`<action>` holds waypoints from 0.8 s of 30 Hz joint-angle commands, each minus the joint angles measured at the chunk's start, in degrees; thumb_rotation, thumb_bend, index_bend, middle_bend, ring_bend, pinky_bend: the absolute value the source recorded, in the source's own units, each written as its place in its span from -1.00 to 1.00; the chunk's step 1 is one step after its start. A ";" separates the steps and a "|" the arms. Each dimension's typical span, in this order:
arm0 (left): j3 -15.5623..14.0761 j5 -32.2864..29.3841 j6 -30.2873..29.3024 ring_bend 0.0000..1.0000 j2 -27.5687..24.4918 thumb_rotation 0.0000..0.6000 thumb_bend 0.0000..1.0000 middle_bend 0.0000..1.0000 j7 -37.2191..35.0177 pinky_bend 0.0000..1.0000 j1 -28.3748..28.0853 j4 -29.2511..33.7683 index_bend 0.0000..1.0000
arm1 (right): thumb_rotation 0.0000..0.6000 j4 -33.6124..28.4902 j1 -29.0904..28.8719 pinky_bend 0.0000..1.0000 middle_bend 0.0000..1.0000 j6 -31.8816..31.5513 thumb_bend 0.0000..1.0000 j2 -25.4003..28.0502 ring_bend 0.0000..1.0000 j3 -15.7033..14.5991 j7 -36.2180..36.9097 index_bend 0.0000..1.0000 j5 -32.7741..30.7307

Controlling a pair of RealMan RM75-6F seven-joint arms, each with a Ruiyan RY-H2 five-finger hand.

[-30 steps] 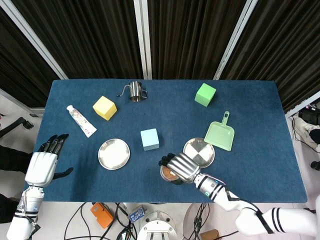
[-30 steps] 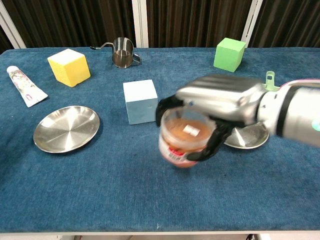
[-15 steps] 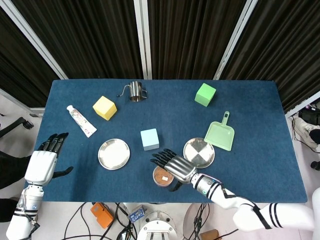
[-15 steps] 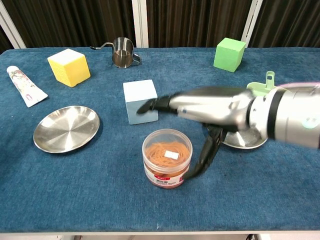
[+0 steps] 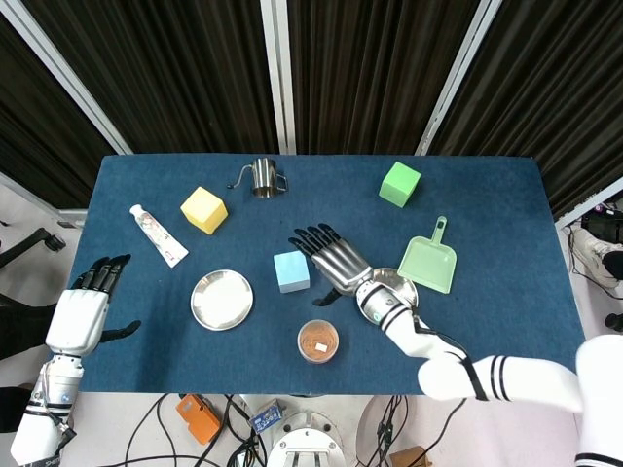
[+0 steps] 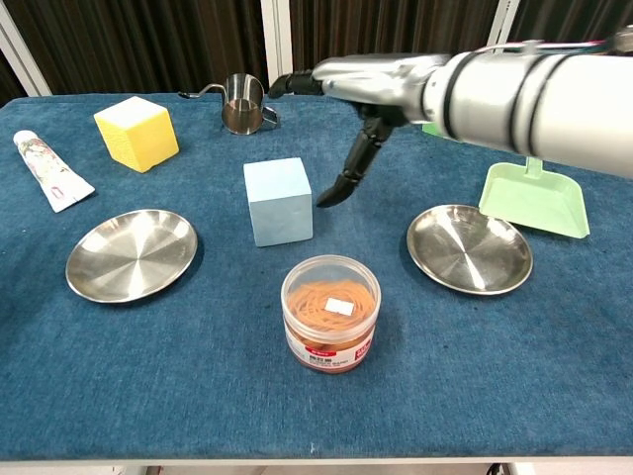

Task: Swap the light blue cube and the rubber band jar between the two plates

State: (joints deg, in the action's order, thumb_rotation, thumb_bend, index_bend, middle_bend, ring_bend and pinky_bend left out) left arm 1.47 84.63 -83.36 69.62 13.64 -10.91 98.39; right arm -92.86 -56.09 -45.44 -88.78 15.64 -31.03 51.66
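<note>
The rubber band jar (image 5: 317, 341) (image 6: 330, 312) stands upright on the blue cloth near the front edge, between the two plates and on neither. The light blue cube (image 5: 291, 270) (image 6: 279, 201) sits on the cloth just behind it. Both steel plates, left plate (image 5: 222, 300) (image 6: 131, 253) and right plate (image 5: 387, 295) (image 6: 470, 248), hold nothing. My right hand (image 5: 333, 261) (image 6: 368, 89) hovers open, fingers spread, just right of the cube and above it, touching nothing. My left hand (image 5: 82, 309) is open off the table's left edge.
A yellow cube (image 5: 203, 209), a tube (image 5: 158, 234) and a small metal pitcher (image 5: 262, 178) lie at the back left. A green cube (image 5: 400, 184) lies at the back right, and a green dustpan (image 5: 428, 262) lies close behind the right plate.
My right hand set the jar down on the cloth, let go of it, then rose and moved back to beside the light blue cube. The left hand barely moved.
</note>
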 commanded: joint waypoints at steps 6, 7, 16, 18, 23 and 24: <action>0.55 -1.54 1.64 -0.78 -0.09 1.00 -0.99 -0.78 -0.14 -0.44 -0.29 -0.30 -0.94 | 0.63 16.92 -12.36 -1.00 -1.00 2.87 -0.68 -12.95 -1.00 -1.62 -10.96 -1.00 -18.86; 0.59 -1.55 1.68 -0.78 -0.10 1.00 -0.99 -0.78 -0.15 -0.44 -0.29 -0.30 -0.94 | 0.65 17.60 -12.67 -1.00 -0.99 3.37 -0.64 -13.35 -1.00 -1.75 -10.68 -1.00 -19.22; 0.59 -0.97 1.08 -0.78 -0.69 1.00 -0.99 -0.78 -0.84 -0.44 0.27 0.10 -0.94 | 1.00 19.21 -11.02 0.46 0.36 2.52 -0.18 -13.88 0.37 -2.40 -3.17 0.58 -9.45; 0.52 -0.56 0.70 -0.78 -0.87 1.00 -0.99 -0.78 -0.98 -0.44 0.48 0.23 -0.94 | 1.00 17.44 -9.47 0.51 0.45 0.09 -0.14 -12.56 0.45 -2.91 -1.62 0.70 -6.05; 0.30 0.22 0.15 -0.78 -1.07 1.00 -0.99 -0.78 -0.97 -0.44 0.87 0.44 -0.94 | 1.00 8.25 -3.88 0.54 0.49 -6.43 -0.13 -4.80 0.47 -5.59 1.33 0.75 1.96; 0.23 0.37 0.16 -0.78 -1.06 1.00 -0.99 -0.78 -0.83 -0.44 0.90 0.49 -0.94 | 1.00 5.82 -2.24 0.54 0.49 -7.94 -0.13 -2.21 0.47 -6.76 1.71 0.75 3.80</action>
State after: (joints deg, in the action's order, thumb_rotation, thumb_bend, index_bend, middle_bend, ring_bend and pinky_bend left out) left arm 1.73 84.98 -83.19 68.57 12.79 -10.03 98.86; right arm -80.94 -62.66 -48.84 -96.91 11.48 -31.55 50.21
